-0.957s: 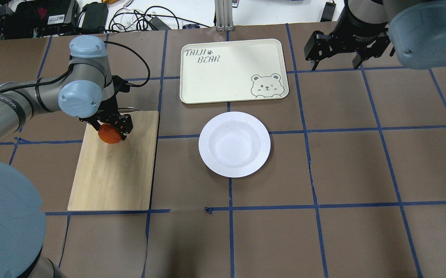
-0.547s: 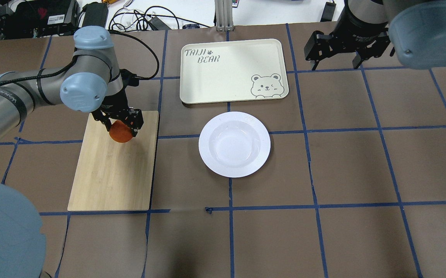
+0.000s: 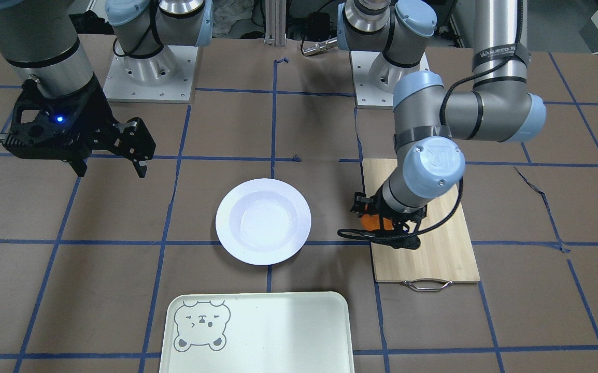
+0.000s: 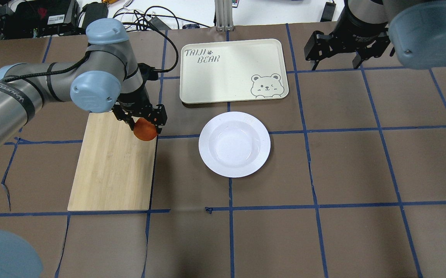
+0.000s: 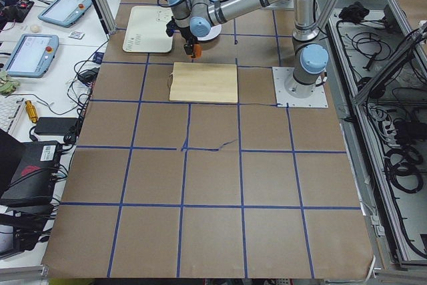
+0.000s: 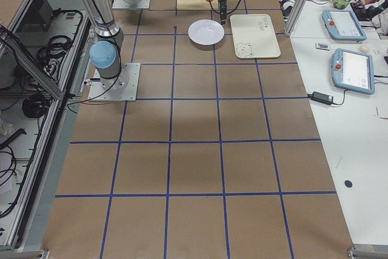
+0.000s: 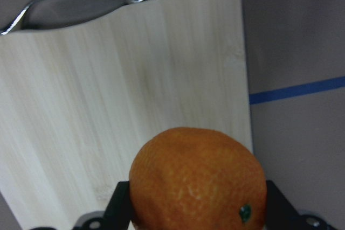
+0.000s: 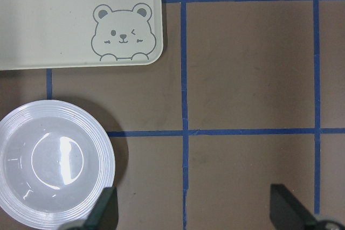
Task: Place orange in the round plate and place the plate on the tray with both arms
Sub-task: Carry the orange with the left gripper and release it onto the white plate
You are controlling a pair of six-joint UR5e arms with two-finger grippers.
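Note:
My left gripper [image 4: 145, 124] is shut on the orange [image 4: 145, 131], holding it just above the right edge of the bamboo cutting board [image 4: 111, 170]. The left wrist view shows the orange [image 7: 198, 179] filling the gap between both fingers. To the right of the orange, the white round plate [image 4: 261, 131] lies empty on the table. The cream tray [image 4: 230, 69] with its bear face sits beyond the plate. At the far right, my right gripper [image 4: 336, 61] hangs open and empty beside the tray; its wrist view shows the plate [image 8: 16, 133] and the tray [image 8: 64, 14] corner.
The cutting board [image 3: 423, 243] has a metal handle [image 3: 423, 285] on its far end. Brown paper with blue tape lines covers the table. Cables and electronics [image 4: 33, 17] lie beyond the table's far edge.
The left gripper has carried the orange to the right, from over the board's upper middle to its right edge, nearer the plate. The right arm has not moved.

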